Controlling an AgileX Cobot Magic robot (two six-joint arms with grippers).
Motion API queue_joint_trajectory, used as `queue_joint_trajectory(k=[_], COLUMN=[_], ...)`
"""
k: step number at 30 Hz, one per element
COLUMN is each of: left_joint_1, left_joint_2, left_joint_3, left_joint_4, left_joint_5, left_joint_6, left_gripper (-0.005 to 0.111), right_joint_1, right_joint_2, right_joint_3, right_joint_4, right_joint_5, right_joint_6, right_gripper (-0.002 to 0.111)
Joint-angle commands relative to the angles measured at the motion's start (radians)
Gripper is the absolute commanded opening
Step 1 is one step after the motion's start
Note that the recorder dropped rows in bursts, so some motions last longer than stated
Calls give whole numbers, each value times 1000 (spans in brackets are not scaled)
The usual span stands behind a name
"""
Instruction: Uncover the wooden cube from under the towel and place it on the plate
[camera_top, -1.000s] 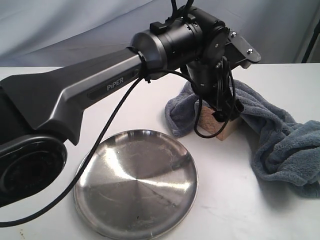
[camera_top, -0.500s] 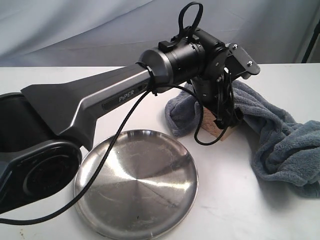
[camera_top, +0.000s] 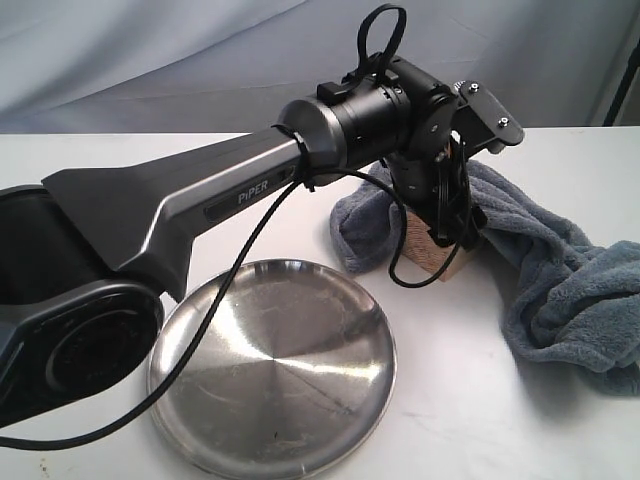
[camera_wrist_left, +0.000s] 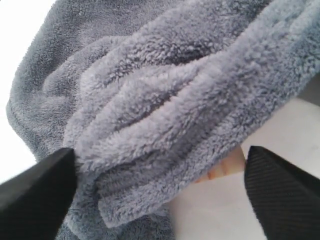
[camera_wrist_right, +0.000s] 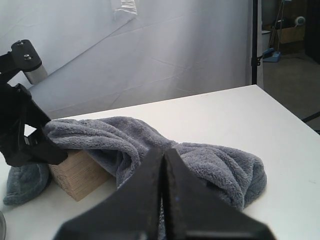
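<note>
One side of the block shows from under the towel, at one o'clock from the plate. Left claw hangs directly over it, fingers spread around a towel fold. Right claw, pressed together, sits well apart.

**Fluffy towel between spread fingers**

Blue-grey towel fills most of the frame, bunched in thick ridges. Left gripper has its jaws wide apart, one black finger on each side of the towel's nearest fold. A sliver of wooden cube peeks from under the towel's edge, just beside one finger. White table shows past the towel's hem.
</note>
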Motion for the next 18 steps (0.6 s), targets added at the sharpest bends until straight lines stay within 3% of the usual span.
queue_joint_trajectory(k=[1, 3, 7, 13, 18], left_joint_1=[-3, -3, -3, -3, -3], left_joint_2=[-8, -8, -8, -8, -8], left_joint_3=[-1, -1, -1, -1, -1], left_joint_4=[4, 4, 59, 288, 387], left_joint_5=[-9, -9, -9, -31, -208], left_joint_6=[4, 4, 4, 2, 2], left_gripper=[47, 29, 6, 2, 2], right_joint_1=[1, 1, 1, 1, 1], right_joint_2=[-5, -5, -5, -5, -5], right_joint_3=[4, 4, 4, 4, 4], right_joint_4=[4, 4, 4, 4, 4], right_joint_5=[-1, -1, -1, -1, -1], right_joint_6=[-8, -8, -8, -8, -8], right_gripper=[0, 0, 0, 0, 0])
